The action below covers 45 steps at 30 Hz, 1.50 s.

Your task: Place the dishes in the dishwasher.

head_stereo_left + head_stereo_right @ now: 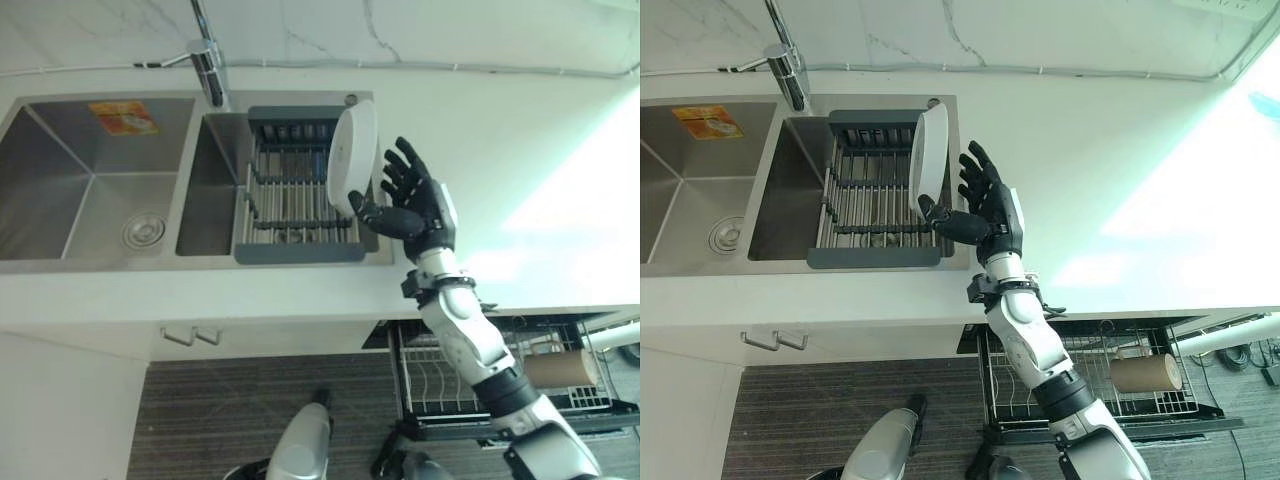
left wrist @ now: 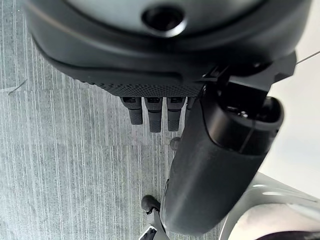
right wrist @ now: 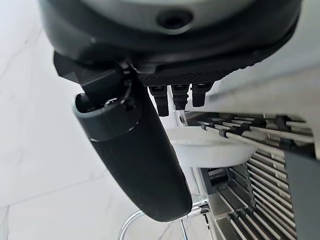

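Nearest the camera, the dishwasher's lower rack (image 1: 1120, 395) is standing pulled out beneath the counter, wire tines showing and a brown cylinder (image 1: 1145, 373) lying in it. The left hand (image 2: 155, 112) is hanging low over grey ribbed flooring (image 2: 75, 165), its fingers straight and holding nothing, as seen from its own wrist camera.

Above the rack, the right hand (image 1: 990, 205) is reaching up over the white countertop (image 1: 1120, 170), fingers spread and straight, thumb pointing toward a white plate (image 1: 931, 155). The plate is standing on edge at the right side of a dark drying rack (image 1: 875, 200) that is sitting in the right basin of a steel double sink (image 1: 700, 190). Whether the thumb is touching the plate cannot be told from the head cameras; the right wrist view is showing the plate's rim (image 3: 210, 150) just past the fingertips, among the rack's bars.

Farther back, a chrome faucet (image 1: 785, 60) is rising between the basins against a pale marbled wall (image 1: 1040, 30).
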Tool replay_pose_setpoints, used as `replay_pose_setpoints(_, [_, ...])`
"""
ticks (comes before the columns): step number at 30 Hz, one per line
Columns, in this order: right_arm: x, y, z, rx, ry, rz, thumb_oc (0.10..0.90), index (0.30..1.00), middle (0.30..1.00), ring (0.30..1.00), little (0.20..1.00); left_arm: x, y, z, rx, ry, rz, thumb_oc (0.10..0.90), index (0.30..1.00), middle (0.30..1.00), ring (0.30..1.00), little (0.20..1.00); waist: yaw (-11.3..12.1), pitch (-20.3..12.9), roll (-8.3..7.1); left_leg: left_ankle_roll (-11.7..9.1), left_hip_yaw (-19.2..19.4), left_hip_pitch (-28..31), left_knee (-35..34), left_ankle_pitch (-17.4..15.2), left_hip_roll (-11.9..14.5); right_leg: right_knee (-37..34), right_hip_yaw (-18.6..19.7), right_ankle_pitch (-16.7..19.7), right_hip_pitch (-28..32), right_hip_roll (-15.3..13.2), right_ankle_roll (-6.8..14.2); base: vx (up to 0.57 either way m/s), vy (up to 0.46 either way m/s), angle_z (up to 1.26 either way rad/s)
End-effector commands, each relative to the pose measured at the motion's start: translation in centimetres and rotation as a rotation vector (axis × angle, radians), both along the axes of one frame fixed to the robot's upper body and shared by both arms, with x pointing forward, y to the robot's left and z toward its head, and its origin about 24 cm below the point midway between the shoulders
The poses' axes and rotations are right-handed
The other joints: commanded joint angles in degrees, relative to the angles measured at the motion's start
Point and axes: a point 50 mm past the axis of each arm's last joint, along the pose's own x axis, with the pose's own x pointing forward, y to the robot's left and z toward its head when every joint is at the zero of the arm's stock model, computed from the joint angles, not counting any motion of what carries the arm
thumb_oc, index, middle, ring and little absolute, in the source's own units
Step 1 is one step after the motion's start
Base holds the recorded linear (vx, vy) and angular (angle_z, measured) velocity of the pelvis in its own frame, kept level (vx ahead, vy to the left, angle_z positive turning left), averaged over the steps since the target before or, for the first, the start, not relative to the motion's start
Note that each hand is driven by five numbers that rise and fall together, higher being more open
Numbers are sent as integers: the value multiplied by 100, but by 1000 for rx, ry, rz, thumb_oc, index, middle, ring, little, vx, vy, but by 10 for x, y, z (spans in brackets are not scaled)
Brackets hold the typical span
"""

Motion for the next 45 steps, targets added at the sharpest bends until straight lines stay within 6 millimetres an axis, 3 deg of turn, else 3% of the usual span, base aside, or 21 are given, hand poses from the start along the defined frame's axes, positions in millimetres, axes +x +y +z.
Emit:
replay_pose_setpoints(1, [-5,7,68,76,-310,29,800,900,900,900,900,-29,19,-1,46,96,-12,800,900,900,900,900,88,-192,-7,-168,-44,161,-339,-288,165,39,174,-451,313,-422,460,-4,14,3])
replay_pose_setpoints(25, [28,-4,82,-23,-237,-49,800,900,900,900,900,-39,25,0,47,128,-69,800,900,900,900,900,352,-197,57,-165,-173,150,-339,-242,57,39,-12,-396,394,-590,524,4,12,5])
replay_pose_setpoints(26, [31,-6,82,-45,-227,-68,425,338,338,338,338,-39,25,0,50,129,-74,800,900,900,900,900,378,-199,62,-168,-183,146,-339,-241,49,39,-33,-392,398,-604,530,8,31,11])
replay_pose_setpoints(27, [33,-8,83,-53,-223,-81,400,300,300,300,300,-39,26,0,51,129,-79,800,900,900,900,900,396,-200,64,-168,-191,141,-339,-236,40,39,-42,-388,399,-609,534,4,19,4])
replay_pose_setpoints(33, [39,-13,89,-68,-248,-132,400,300,300,300,300,-39,26,1,48,124,-102,800,900,900,900,900,478,-180,93,-172,-233,100,-339,-206,16,39,-96,-374,398,-636,545,-2,8,3])
replay_pose_setpoints(39, [33,-25,104,-117,-374,-335,400,300,300,300,300,-40,20,-1,27,124,-91,800,900,900,900,900,520,-178,134,-161,-266,68,-339,-200,-25,39,-134,-372,380,-648,552,-27,19,9])
replay_pose_setpoints(45, [27,-28,102,-108,-423,-408,400,300,300,300,300,-44,18,-2,20,123,-95,800,900,900,900,900,512,-215,153,-152,-235,89,-339,-218,-11,39,-148,-384,388,-647,540,-13,6,4])
